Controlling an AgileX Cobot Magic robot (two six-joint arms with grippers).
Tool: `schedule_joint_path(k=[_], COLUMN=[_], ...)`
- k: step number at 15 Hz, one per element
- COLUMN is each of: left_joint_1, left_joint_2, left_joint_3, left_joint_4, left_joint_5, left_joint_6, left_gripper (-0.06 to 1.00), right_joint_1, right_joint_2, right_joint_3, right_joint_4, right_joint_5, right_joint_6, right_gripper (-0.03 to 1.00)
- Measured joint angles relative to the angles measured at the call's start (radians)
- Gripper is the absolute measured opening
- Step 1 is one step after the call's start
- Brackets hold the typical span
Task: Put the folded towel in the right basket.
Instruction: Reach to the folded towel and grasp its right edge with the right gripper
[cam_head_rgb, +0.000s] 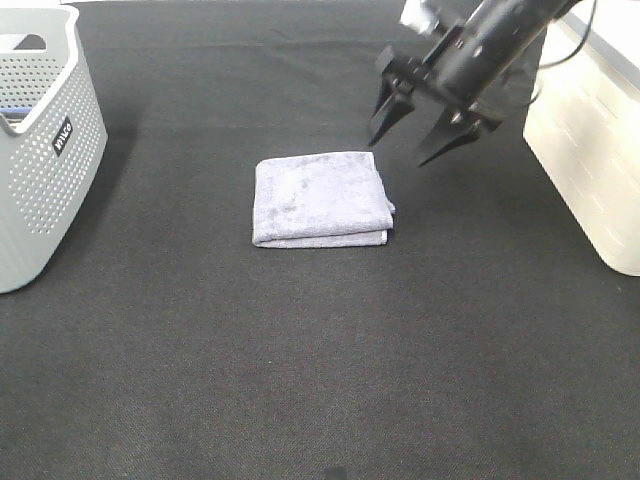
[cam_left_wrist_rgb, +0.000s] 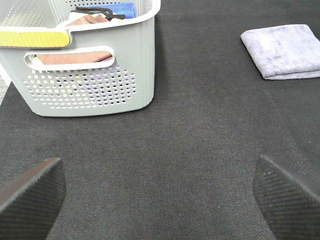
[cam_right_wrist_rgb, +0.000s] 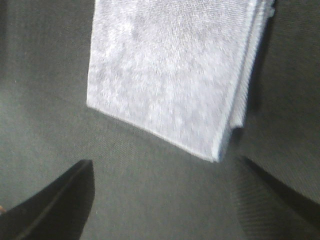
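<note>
The folded lavender-grey towel (cam_head_rgb: 320, 198) lies flat on the black table near the middle. It also shows in the left wrist view (cam_left_wrist_rgb: 283, 50) and fills the right wrist view (cam_right_wrist_rgb: 175, 70). My right gripper (cam_head_rgb: 410, 135) hangs open and empty in the air just beyond the towel's far right corner, its two dark fingers pointing down. The right basket (cam_head_rgb: 590, 150) is cream-white at the table's right edge. My left gripper (cam_left_wrist_rgb: 160, 192) is open and empty over bare table; it does not show in the high view.
A grey perforated basket (cam_head_rgb: 40, 150) stands at the left edge; the left wrist view (cam_left_wrist_rgb: 90, 85) shows cloths and a blue item inside it. Black cloth (cam_head_rgb: 320, 380) covers the table.
</note>
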Motion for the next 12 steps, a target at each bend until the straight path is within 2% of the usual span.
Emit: schedule_joint_path(k=[6, 12], left_joint_1=[0.0, 0.0], left_joint_2=[0.0, 0.0], left_joint_3=[0.0, 0.0], left_joint_4=[0.0, 0.0], left_joint_5=[0.0, 0.0], left_joint_6=[0.0, 0.0], left_gripper=[0.97, 0.97], right_joint_1=[-0.001, -0.001], right_joint_2=[0.208, 0.266], right_joint_3=[-0.176, -0.196], right_joint_4=[0.022, 0.029], right_joint_5=[0.009, 0.009], right_joint_6=[0.001, -0.012], right_gripper=[0.71, 0.71])
